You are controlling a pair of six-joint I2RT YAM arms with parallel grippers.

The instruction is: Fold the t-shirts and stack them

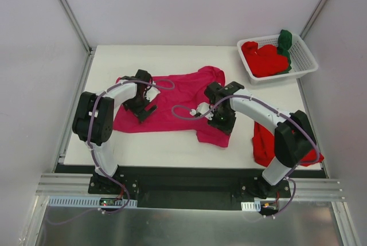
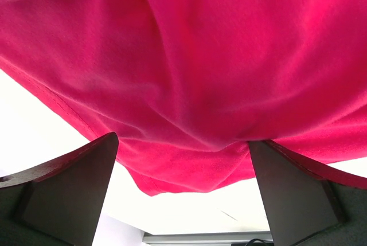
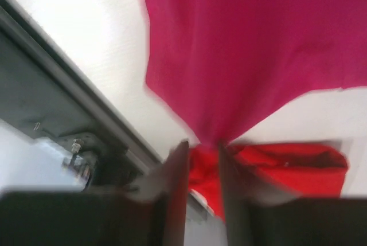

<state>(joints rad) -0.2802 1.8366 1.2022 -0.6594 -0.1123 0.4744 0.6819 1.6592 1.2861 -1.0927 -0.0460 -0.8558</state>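
A magenta-pink t-shirt (image 1: 178,97) lies spread and rumpled on the middle of the white table. My left gripper (image 1: 140,107) is over its left part. In the left wrist view the gripper (image 2: 183,163) is open, its fingers (image 2: 74,183) wide apart, and the pink cloth (image 2: 189,57) fills the view ahead with its hem between the tips. My right gripper (image 1: 221,121) is at the shirt's near right part. In the blurred right wrist view the gripper (image 3: 202,147) is slightly open and opening, at a gathered point of the pink cloth (image 3: 246,45).
A bright red t-shirt (image 1: 264,143) lies crumpled at the near right table edge and also shows in the right wrist view (image 3: 287,163). A white slotted basket (image 1: 305,57) at the back right holds red shirts (image 1: 264,59) and a dark green one (image 1: 285,42).
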